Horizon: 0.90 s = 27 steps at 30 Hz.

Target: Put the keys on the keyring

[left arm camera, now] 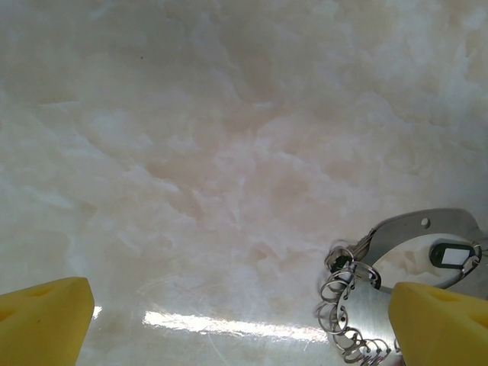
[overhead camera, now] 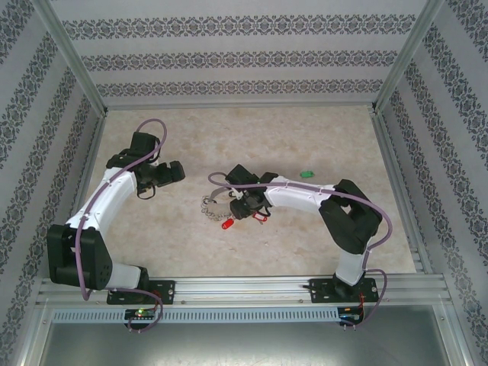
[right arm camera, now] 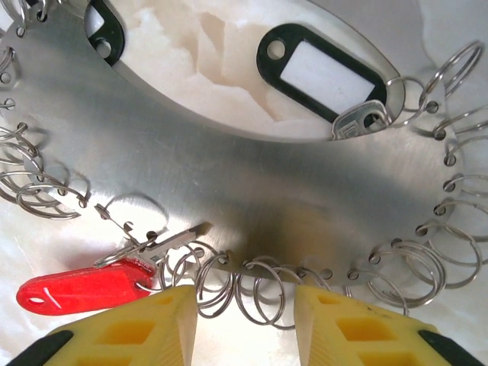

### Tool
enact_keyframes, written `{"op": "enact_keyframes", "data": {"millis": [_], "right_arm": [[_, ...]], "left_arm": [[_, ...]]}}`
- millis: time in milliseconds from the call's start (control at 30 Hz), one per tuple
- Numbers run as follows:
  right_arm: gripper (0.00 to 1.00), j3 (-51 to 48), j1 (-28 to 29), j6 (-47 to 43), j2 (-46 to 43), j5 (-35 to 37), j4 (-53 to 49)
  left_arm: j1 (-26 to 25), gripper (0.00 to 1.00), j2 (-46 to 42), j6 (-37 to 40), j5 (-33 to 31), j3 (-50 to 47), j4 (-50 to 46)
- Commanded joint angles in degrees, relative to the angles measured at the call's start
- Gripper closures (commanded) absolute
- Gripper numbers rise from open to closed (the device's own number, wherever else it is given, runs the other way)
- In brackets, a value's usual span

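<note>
The keyring is a silvery metal plate fringed with split rings, flat on the table. One of the keys, a red tag, lies at its near edge. The metal blade joined to it rests among the rings, and I cannot tell whether it is threaded on. A second red piece shows beside the right wrist. My right gripper hovers over the ring's edge, closing, with loose rings between its fingers. My left gripper stands wide open to the left of the keyring.
Two black tags with white labels lie inside the keyring's opening. A small green object sits on the marble table behind the right arm. Patterned walls and metal rails enclose the table.
</note>
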Motion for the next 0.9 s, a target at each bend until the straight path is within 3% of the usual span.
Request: {"op": "enact_keyframes", "data": {"millis": [0, 267, 867], "right_arm": [[0.61, 1.6, -0.2, -2.2, 0.0, -3.4, -0.4], [0.65, 5.1, -0.4, -3.6, 4.1, -6.5, -5.3], [0.76, 2.4, -3.0, -2.5, 2.4, 0.7, -5.3]], "left_arm": [[0.1, 0.0, -1.4, -1.0, -0.3, -1.3, 0.0], [0.1, 0.0, -1.6, -0.9, -0.2, -1.8, -0.1], [0.1, 0.0, 0.0, -1.8, 1.2, -0.5, 0.2]]}}
